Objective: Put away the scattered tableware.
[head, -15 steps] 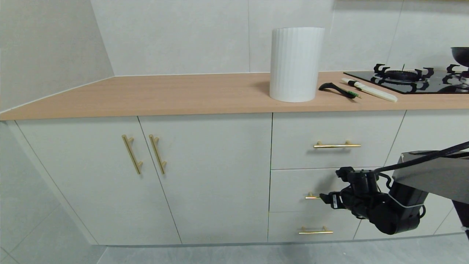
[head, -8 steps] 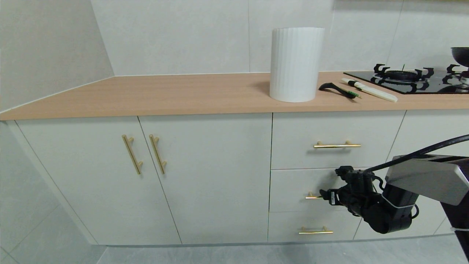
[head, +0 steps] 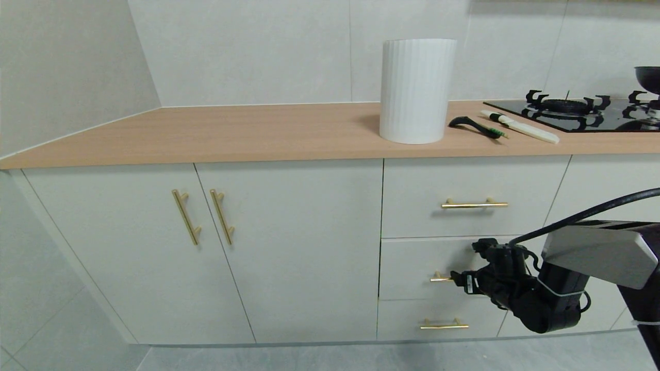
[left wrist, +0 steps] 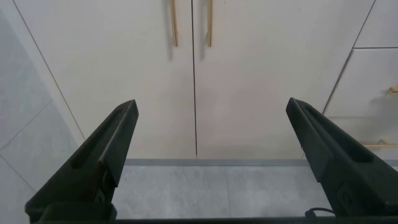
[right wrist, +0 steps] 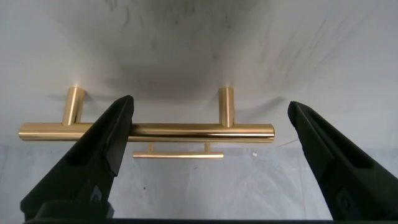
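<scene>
The long wooden countertop is carrying a tall white ribbed canister. Just to its right, the scattered tableware is lying beside the black gas hob: a black curved utensil and a white-bladed knife. Below, the middle drawer's brass bar handle is running level, crosswise between the spread fingers of the right gripper, the nearer one. The left gripper, likewise released, is facing the pale cupboard doors.

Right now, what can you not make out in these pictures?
Inside of the white container: head view, its own wall hides it.
Middle drawer handle: head view, the right gripper covers most of it.
Dark pot: head view, cut by the right edge.
Black utensil and pale utensil: head view, too small to name.
</scene>
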Robot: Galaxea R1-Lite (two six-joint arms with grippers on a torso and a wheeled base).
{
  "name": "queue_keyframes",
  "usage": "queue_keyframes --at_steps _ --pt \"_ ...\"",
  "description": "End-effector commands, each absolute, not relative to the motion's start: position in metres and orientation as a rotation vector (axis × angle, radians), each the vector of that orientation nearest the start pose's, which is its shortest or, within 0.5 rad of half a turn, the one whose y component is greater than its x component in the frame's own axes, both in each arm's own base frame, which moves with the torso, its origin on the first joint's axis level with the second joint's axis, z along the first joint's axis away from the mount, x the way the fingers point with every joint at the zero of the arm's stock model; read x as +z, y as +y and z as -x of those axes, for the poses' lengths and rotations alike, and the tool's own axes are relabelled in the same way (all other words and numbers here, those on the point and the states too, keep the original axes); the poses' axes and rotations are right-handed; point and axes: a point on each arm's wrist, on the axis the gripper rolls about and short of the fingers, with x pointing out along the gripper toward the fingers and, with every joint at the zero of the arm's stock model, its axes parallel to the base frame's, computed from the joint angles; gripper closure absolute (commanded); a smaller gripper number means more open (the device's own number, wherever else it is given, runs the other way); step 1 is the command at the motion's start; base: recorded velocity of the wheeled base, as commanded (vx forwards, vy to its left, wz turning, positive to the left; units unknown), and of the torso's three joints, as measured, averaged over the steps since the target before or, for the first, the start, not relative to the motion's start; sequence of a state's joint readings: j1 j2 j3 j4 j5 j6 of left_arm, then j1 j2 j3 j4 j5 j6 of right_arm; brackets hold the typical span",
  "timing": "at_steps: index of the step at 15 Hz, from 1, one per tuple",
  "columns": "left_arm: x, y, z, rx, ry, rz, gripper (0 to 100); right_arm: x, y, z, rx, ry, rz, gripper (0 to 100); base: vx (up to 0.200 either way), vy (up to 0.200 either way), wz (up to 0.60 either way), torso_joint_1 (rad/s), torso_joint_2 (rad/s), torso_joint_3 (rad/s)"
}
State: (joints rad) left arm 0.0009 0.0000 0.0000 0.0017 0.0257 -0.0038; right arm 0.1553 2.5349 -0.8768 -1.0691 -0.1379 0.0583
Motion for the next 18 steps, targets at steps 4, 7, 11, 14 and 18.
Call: queue_keyframes --at_steps 4,7,11,14,18 --pt "0.075 0.001 0.023 0.028 0.001 0.005 0 -0.067 0.058 -0.385 0.003 0.606 0.042 0 0.000 0.000 0.00 0.000 0.00 0.000" --pt "0.075 0.001 0.023 0.028 0.001 0.005 0 -0.047 0.058 -0.375 0.020 0.618 0.061 0 0.000 0.000 0.00 0.000 0.00 0.000" --pt "0.075 0.001 0.023 0.026 0.001 0.005 0 0.036 0.075 -0.328 0.164 0.732 0.116 0 0.000 0.000 0.00 0.000 0.00 0.000" --pt "0.075 0.001 0.023 0.026 0.001 0.005 0 0.092 0.078 -0.304 0.196 0.670 0.113 0 0.000 0.000 0.00 0.000 0.00 0.000" --pt "0.075 0.001 0.023 0.028 0.001 0.005 0 0.108 0.080 -0.302 0.193 0.604 0.098 0 0.000 0.000 0.00 0.000 0.00 0.000"
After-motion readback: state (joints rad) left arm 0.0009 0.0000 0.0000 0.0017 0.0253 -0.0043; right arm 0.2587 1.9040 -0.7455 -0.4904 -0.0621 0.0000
